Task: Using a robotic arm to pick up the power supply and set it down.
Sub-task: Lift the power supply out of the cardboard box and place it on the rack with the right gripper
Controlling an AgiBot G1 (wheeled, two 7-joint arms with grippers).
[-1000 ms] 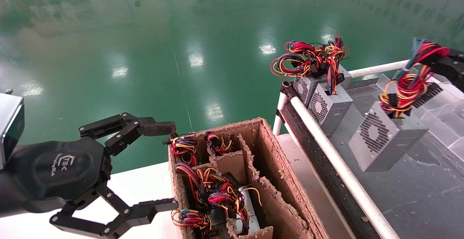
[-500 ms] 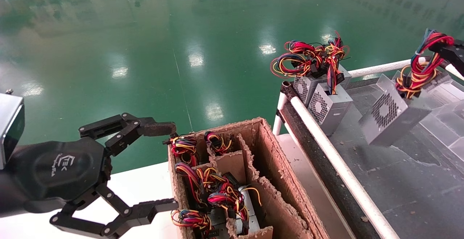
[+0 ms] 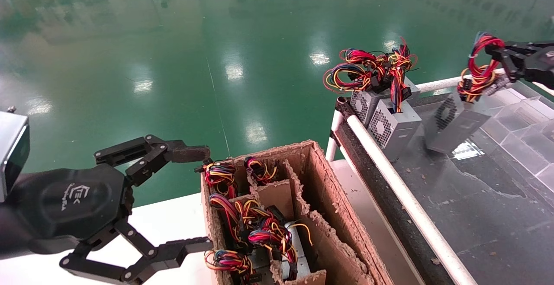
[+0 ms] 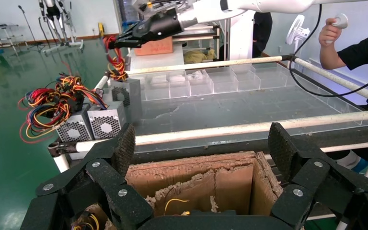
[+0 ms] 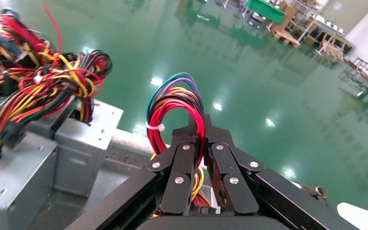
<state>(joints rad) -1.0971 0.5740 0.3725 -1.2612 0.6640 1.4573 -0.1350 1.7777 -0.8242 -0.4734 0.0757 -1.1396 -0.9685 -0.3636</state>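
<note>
Your left gripper [image 3: 197,198] idles spread wide just left of the cardboard box [image 3: 320,177], which is packed with wired units. Right of that box, two supplies [image 3: 387,116] stand on the glass table [image 3: 497,198]. Farther right, your right gripper [image 3: 497,56] pinches the wire bundle [image 3: 478,71], likely the easiest handle, dangling the power supply [image 3: 452,125] above the table

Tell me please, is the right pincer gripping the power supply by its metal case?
No, the right pincer is shut on the wire bundle only, and the power supply hangs beneath it in the head view.
</note>
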